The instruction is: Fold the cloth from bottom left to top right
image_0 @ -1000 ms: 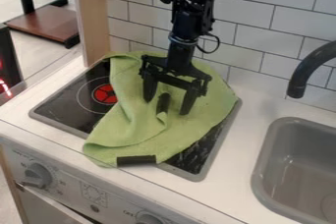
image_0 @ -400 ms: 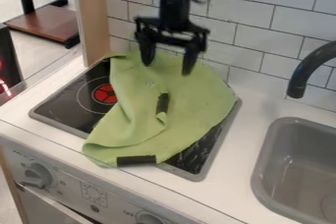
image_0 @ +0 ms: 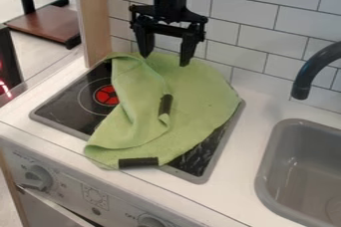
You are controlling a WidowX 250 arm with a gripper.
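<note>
Green cloth (image_0: 200, 96) lies part-folded on the stovetop (image_0: 70, 105), below the gripper (image_0: 165, 60), fingers spread wide, nothing between them! Fold looks laid but rough; next calls for backing clear, maybe one regrip.

My one camera looks down at a slant from above the counter's front, close enough to take in the stovetop (image_0: 63, 106) and part of the sink (image_0: 266, 169), facing the tiled wall (image_0: 266, 22) behind my work.
</note>
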